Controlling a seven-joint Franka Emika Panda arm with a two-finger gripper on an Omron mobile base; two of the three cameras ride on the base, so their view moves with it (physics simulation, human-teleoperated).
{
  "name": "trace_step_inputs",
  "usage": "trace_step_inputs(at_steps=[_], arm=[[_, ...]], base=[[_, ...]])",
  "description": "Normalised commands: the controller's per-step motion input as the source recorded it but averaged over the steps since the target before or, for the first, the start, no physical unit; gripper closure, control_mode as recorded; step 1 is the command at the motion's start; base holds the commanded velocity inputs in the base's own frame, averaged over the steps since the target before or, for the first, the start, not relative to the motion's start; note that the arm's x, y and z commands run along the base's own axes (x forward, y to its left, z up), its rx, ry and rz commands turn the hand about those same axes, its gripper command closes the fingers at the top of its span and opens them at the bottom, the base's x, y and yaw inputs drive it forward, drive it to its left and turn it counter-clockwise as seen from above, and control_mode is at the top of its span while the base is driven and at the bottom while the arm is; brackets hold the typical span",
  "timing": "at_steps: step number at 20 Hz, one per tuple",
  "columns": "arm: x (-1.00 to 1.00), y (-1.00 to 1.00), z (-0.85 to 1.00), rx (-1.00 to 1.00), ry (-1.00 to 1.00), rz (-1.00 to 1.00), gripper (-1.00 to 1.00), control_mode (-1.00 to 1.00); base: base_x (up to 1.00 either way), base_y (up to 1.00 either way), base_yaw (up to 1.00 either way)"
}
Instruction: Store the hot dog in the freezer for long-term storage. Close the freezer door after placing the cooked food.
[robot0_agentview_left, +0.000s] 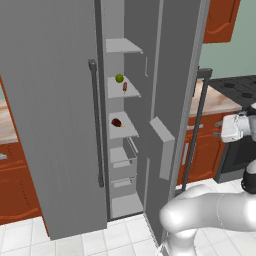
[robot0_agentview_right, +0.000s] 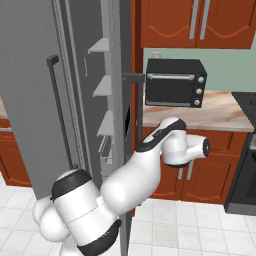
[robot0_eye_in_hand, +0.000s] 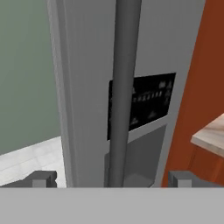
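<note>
Gripper (robot0_eye_in_hand: 111, 178) stood wide, holding nothing, fingers either side of dark bar handle (robot0_eye_in_hand: 123, 87) on open dispenser door. Farther in, hot dog (robot0_agentview_left: 125, 87) lay on freezer (robot0_agentview_left: 122, 130) shelf beside green fruit (robot0_agentview_left: 119, 78).

A home kitchen: a tall grey freezer (robot0_agentview_left: 55, 115), red-brown cabinets (robot0_agentview_right: 192, 22), a toaster oven (robot0_agentview_right: 175, 83) on the counter (robot0_agentview_right: 220, 114), a stove (robot0_agentview_left: 237, 87).

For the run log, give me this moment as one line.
end effector: open, straddling door handle | hot dog: on freezer shelf | freezer door: open
</note>
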Motion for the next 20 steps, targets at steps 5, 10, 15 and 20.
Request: trace_step_inputs(at_steps=[5,10,15,20], arm=[[0.31,0.26,-0.19,0.03,-0.01,0.0,-1.0,-1.0],[0.23,0.13,-0.05,0.03,-0.03,0.01,-1.0,-1.0],[0.04,0.05,0.0,0.02,0.0,0.08,-1.0,-1.0],[0.0,0.3,0.0,0.0,0.0,0.11,-1.0,-1.0]], base=[[0.0,0.0,0.0],[0.0,0.0,0.0],[0.0,0.0,0.0],[0.0,0.0,0.0]])
